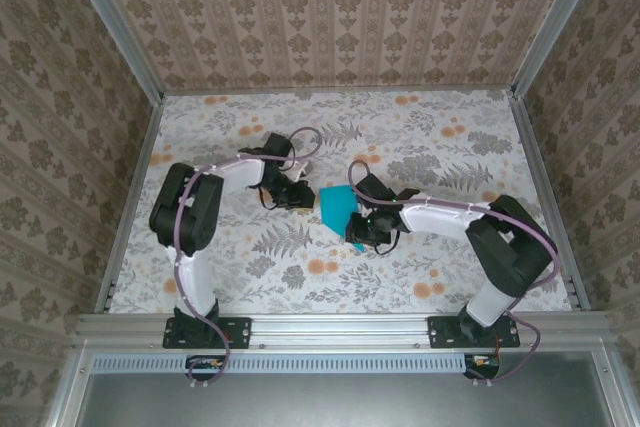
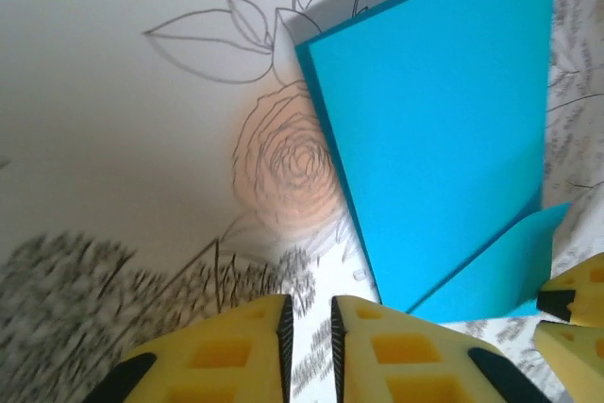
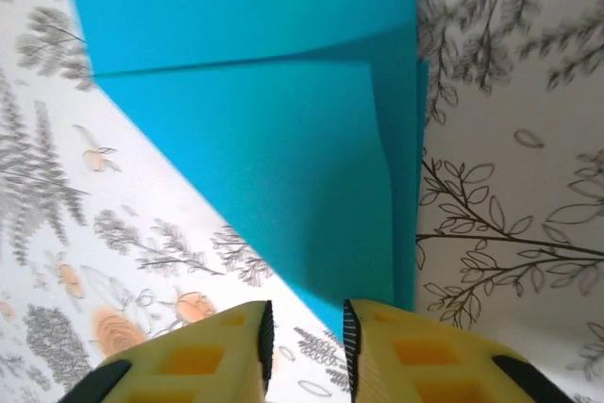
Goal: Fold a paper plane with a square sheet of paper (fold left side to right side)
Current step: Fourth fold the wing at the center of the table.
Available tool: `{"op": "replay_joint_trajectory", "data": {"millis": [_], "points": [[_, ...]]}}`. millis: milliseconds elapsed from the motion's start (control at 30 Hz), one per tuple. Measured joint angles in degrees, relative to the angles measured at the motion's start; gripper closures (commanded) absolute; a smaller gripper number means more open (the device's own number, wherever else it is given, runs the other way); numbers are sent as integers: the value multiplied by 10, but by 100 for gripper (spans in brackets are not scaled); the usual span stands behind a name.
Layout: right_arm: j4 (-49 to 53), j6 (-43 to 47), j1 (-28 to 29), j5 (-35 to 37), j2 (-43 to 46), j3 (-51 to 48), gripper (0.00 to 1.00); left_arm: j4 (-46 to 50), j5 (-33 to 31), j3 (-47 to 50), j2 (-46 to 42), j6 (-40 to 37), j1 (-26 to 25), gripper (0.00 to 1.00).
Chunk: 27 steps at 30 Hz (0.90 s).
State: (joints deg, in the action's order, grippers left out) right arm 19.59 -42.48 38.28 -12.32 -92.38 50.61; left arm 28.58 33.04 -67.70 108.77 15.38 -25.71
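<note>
The turquoise-blue square sheet of paper point(image 1: 337, 207) lies folded in layered angular flaps on the floral table between both arms. My left gripper point(image 1: 305, 197) sits at its left edge. In the left wrist view the paper point(image 2: 434, 129) lies up and to the right of my left gripper point(image 2: 311, 332), whose jaws stand a narrow gap apart over bare table. My right gripper point(image 1: 360, 230) is at the paper's lower right. In the right wrist view the paper point(image 3: 283, 129) tapers to a point that reaches my right gripper point(image 3: 304, 332), slightly open, with the tip against the right finger's point(image 3: 396, 351) inner edge.
The floral tablecloth point(image 1: 250, 267) covers the table, fenced by aluminium rails point(image 1: 130, 197) and patterned walls. The right gripper's yellow fingers point(image 2: 574, 313) show at the lower right of the left wrist view, close to the paper's small lower flap point(image 2: 510, 271).
</note>
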Motion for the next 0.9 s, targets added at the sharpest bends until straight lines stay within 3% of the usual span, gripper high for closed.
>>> {"op": "replay_joint_trajectory", "data": {"millis": [200, 367, 733, 900], "points": [[-2, 83, -30, 28, 68, 0, 39, -49, 13, 71, -95, 45, 15, 62], [-14, 151, -56, 28, 66, 0, 36, -108, 35, 143, -132, 110, 13, 55], [-77, 202, -65, -24, -26, 0, 48, -199, 64, 197, -130, 208, -7, 53], [-78, 204, -65, -31, -33, 0, 67, -218, 69, 197, -109, 222, -30, 53]]}}
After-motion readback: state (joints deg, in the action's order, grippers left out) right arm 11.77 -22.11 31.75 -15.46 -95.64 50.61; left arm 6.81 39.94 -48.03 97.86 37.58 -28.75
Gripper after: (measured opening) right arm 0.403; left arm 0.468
